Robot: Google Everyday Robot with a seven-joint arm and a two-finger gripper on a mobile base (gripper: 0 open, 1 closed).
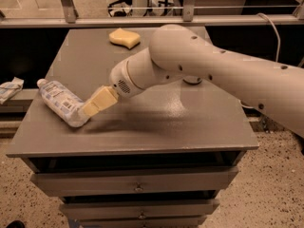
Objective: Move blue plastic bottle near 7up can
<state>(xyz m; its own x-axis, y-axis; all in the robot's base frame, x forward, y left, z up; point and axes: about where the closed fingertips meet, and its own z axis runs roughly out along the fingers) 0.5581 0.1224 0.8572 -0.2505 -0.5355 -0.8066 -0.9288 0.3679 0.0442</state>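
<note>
Blue plastic bottle: lying on its side on grey surface. Pincer: against the bottle's base end; whether spread or pinching, cannot tell.

The gripper sits at the left front of the table, covering the lower end of the blue plastic bottle. The white arm runs off the right edge and hides the tabletop's middle. A rounded sliver peeks beneath it, too little to name. A crumpled white scrap is cut by the left edge.
</note>
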